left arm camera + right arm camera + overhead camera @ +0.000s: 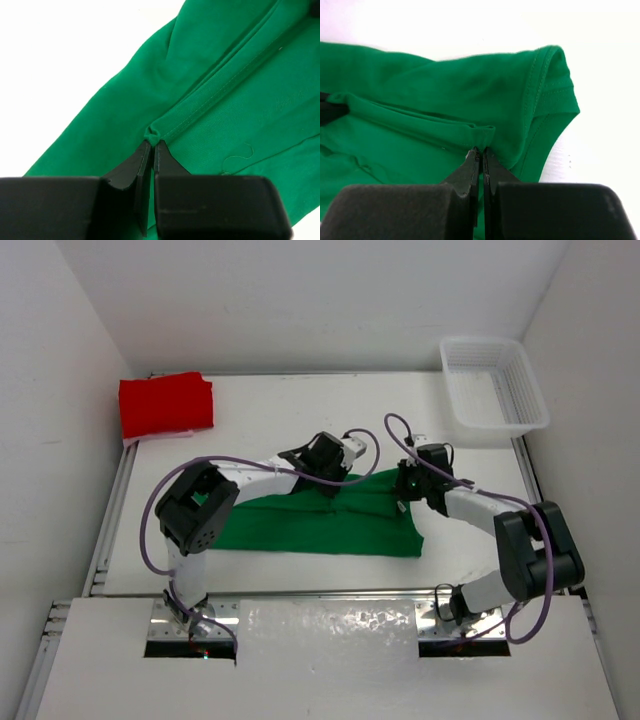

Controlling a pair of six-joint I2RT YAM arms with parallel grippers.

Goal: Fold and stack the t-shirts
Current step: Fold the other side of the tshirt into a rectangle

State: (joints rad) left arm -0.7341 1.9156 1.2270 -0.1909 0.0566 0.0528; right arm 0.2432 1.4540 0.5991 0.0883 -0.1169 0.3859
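White-walled enclosure, white table (300,410).

Top view: a green t-shirt (330,525) lies partly folded in a long strip at the table's centre, toward six o'clock. A folded red t-shirt (165,405) sits at ten o'clock in the far corner, well apart from it. A white mesh basket (495,380) stands at two o'clock, partly overhanging the table edge. The left gripper (335,483) and right gripper (403,500) both meet a fold inside the green shirt's far edge. Their fingertips are too small to judge here.

Left wrist view: the left gripper (152,145) has its fingers (131,169) pressed together, pinching a small bunch of the green t-shirt (210,75) at the end of a stitched hem fold. The shirt runs out of frame toward two o'clock.

Right wrist view: the right gripper (481,150) has its fingers (465,172) closed on a folded edge of the green t-shirt (420,90), beside a sleeve opening at three o'clock. A dark shape at nine o'clock is cut off and unidentifiable.
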